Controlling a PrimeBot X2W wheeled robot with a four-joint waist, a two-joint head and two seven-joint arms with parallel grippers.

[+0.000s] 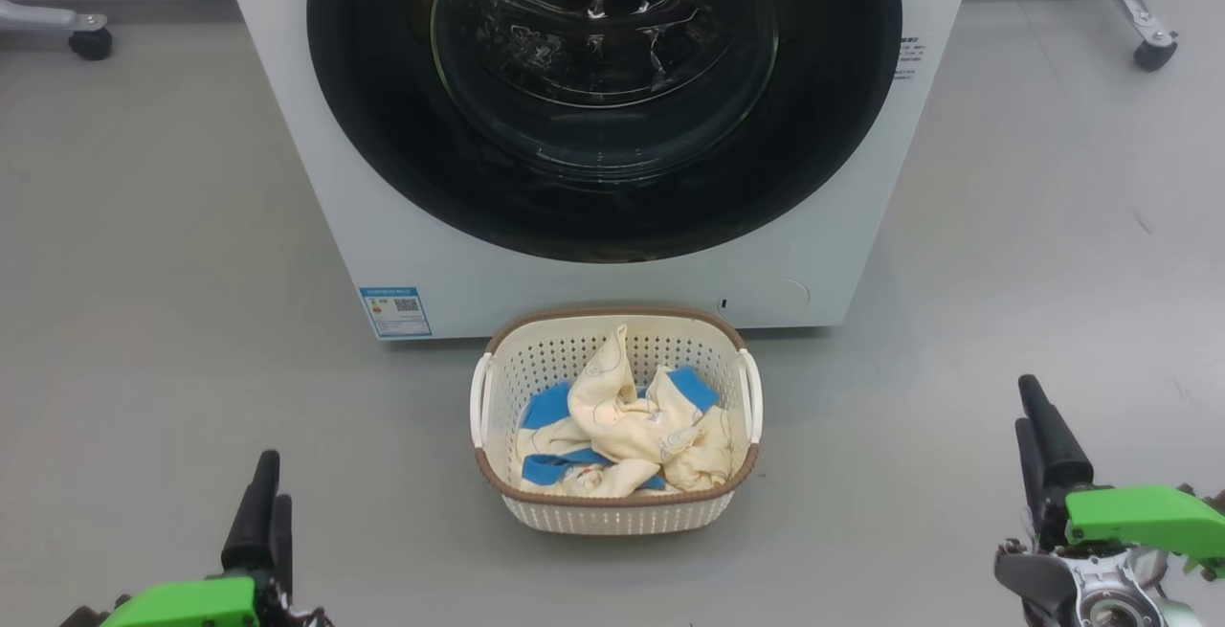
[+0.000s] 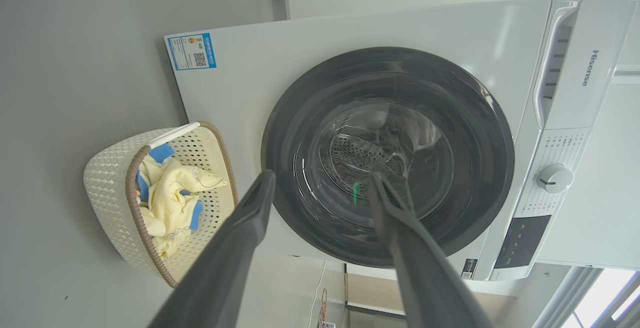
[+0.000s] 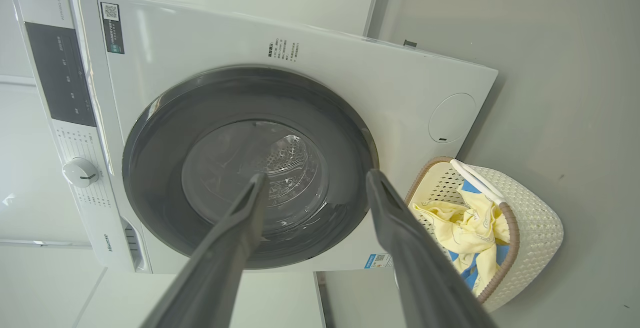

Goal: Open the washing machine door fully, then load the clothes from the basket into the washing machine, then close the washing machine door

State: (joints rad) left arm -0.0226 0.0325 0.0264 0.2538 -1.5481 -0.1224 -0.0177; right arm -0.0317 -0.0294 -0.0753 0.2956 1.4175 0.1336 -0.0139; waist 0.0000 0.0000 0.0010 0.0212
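Observation:
The washing machine (image 1: 402, 254) stands straight ahead, white, with its door (image 1: 364, 81) shut flat against the front; the steel drum shows through the glass. On the floor in front sits the basket (image 1: 612, 517), and the cream-yellow and blue clothes (image 1: 622, 426) lie bundled inside it. My left gripper (image 1: 271, 488) hangs low at the left, open and empty, well short of the basket. My right gripper (image 1: 1026, 405) is low at the right, also open and empty. From each wrist, the left gripper (image 2: 321, 176) and the right gripper (image 3: 316, 175) point at the door (image 2: 310, 97) (image 3: 165, 132) from a distance.
Grey floor surrounds the basket on both sides. Caster wheels of frames stand at the far left (image 1: 91, 41) and far right (image 1: 1153, 53) beside the machine. A blue sticker (image 1: 394, 311) marks the machine's lower front. The control dial (image 2: 555, 178) sits on the top panel.

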